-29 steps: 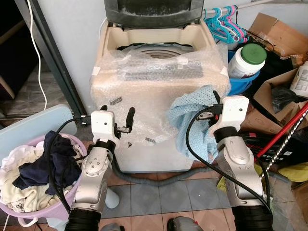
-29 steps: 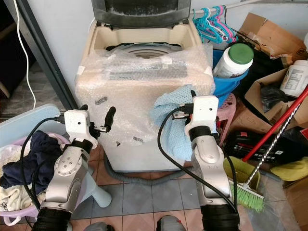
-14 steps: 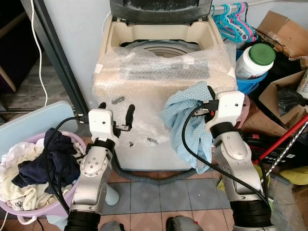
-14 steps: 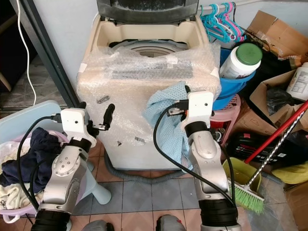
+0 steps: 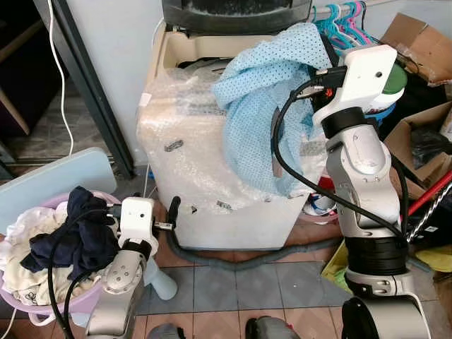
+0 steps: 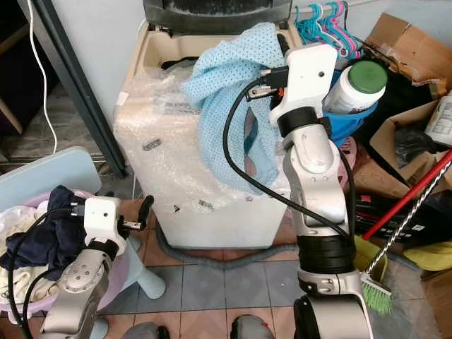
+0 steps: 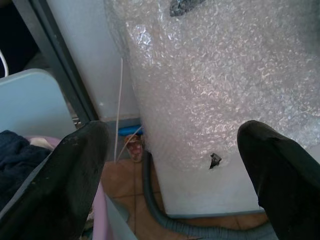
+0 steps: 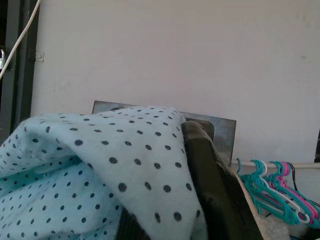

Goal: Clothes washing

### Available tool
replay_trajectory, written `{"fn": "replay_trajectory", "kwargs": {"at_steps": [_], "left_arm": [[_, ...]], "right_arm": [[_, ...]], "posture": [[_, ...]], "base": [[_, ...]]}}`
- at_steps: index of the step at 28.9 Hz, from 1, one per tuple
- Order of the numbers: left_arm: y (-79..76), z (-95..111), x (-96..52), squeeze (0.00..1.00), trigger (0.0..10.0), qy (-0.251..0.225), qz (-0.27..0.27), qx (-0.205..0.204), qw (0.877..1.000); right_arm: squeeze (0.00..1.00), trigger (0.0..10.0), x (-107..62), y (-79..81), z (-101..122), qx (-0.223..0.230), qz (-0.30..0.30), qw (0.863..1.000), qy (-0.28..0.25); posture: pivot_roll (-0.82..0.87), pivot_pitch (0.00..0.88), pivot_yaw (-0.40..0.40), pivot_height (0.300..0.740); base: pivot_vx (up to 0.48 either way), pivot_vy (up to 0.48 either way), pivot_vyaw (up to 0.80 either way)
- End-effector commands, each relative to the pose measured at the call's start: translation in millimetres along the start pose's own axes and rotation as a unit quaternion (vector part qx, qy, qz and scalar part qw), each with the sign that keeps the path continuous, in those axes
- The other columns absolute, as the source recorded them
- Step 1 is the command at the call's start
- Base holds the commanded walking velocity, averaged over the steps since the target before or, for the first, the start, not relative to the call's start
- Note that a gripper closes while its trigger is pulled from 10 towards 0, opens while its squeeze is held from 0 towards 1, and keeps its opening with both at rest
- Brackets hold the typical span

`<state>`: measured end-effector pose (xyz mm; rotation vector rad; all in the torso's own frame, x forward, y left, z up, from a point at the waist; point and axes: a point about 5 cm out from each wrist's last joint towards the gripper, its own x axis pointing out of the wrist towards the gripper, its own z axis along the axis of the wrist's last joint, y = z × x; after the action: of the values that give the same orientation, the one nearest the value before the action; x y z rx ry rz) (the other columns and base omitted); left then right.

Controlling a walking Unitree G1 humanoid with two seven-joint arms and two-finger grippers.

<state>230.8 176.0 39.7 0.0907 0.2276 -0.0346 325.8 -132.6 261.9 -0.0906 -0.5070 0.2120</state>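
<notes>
Your right gripper is clamped on the blue polka-dot cloth, holding it high over the open top of the washer, just below the raised lid. The cloth drapes down the washer's front right side, over the bubble wrap that covers the cabinet. In the right wrist view a dark finger presses against the dotted fabric, with the lid's grey edge behind it.

Your left gripper hangs low at the washer's front left corner, its fingers spread apart, near the grey drain hose on the tile floor. Beside that arm, left of the washer, a pink basket holds dark and white clothes.

Right of the washer stand teal and pink hangers, a white jar with a green lid, cardboard boxes and a green-bristled broom. No writing on the jar or washer can be read.
</notes>
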Motion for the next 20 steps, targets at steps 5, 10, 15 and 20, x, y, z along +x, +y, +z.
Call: {"fn": "replay_trajectory", "kwargs": {"at_steps": [5, 10, 15, 20], "left_arm": [[8.6, -18.4, 3.9, 0.0, 10.0, 0.062, 0.034, -0.026, 0.997], [6.4, -10.6, 7.1, 0.0, 10.0, 0.043, 0.021, -0.021, 0.999], [1.5, -2.1, 11.0, 0.0, 10.0, 0.022, 0.012, -0.031, 0.999], [-2.3, -1.7, 12.7, 0.0, 10.0, 0.023, 0.013, -0.037, 0.999]], "right_arm": [[0.0, 10.0, 5.1, 4.9, 4.4, 0.005, 0.012, 1.0, -0.014], [0.0, 10.0, 9.2, 7.2, 9.2, -0.002, 0.02, 0.999, -0.026], [0.0, 10.0, 13.6, 5.9, 10.7, -0.005, 0.022, 0.999, -0.031], [0.0, 10.0, 12.4, 10.9, 9.6, -0.008, 0.04, 0.999, -0.033]], "posture": [[-0.06, 0.045, 0.031, 0.74], [-0.07, 0.047, 0.038, 0.74], [-0.07, 0.047, 0.038, 0.74], [-0.06, 0.047, 0.036, 0.74]], "base": [[0.0, 0.0, 0.0], [0.102, 0.0, 0.0], [0.48, 0.0, 0.0], [0.445, 0.0, 0.15]]}}
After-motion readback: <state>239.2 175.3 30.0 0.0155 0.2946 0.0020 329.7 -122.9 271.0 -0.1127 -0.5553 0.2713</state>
